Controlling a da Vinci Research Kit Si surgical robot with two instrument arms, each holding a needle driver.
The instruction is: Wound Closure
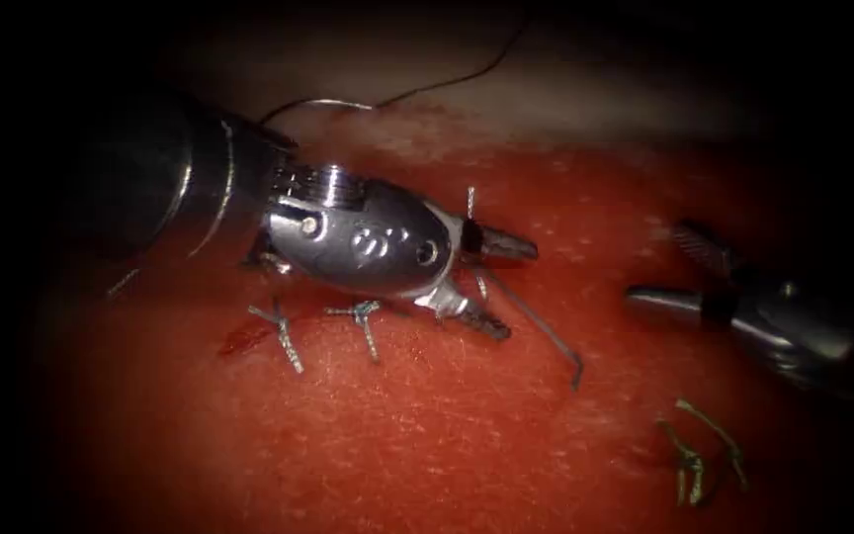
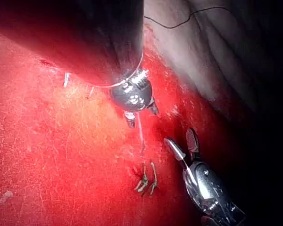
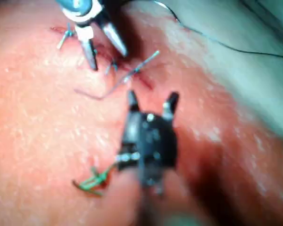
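Endoscope view: left tool is sitting w/ jaws spread wide over the cut on the tissue, holding nothing. Right tool is waiting open and empty near the tissue's right edge. Needle is lying free behind the left tool, thread trailing toward the far edge. Judging: between stitches; a regrasp of the needle looks needed.
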